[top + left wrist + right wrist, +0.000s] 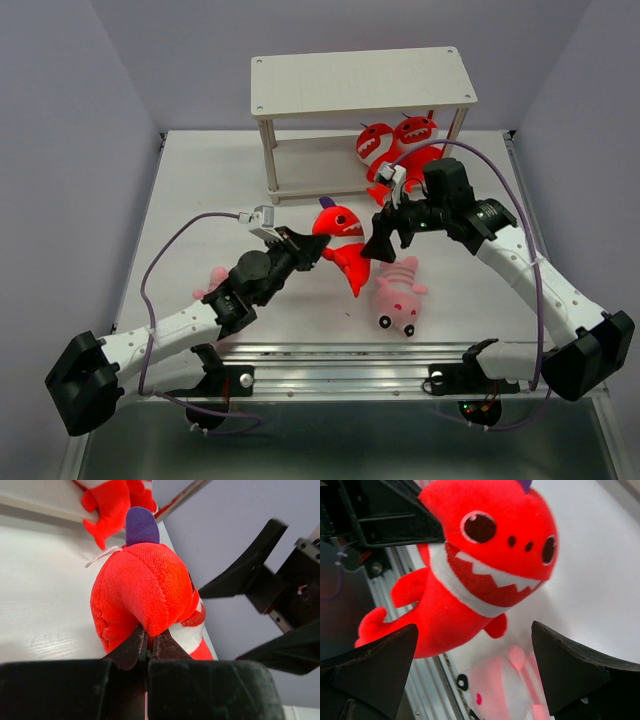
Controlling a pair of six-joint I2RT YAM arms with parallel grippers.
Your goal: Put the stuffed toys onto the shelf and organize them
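The shelf (360, 84) stands at the back. Two red monsters (375, 145) (415, 134) sit at the right end of its lower board. My left gripper (316, 250) is shut on the back of a third red monster (345, 245) and holds it up above the table; the left wrist view shows the pinch (149, 642) in its red plush (145, 587). My right gripper (385, 235) is open, right beside the monster's front, which faces it (490, 560). One pink striped toy (398, 293) lies below it (512, 685). Another pink toy (213, 280) is half hidden behind my left arm.
The white table (200, 200) has a metal rail (340, 355) along its near edge. Grey walls close in on three sides. The shelf's top board and the left part of its lower board (305, 160) are bare.
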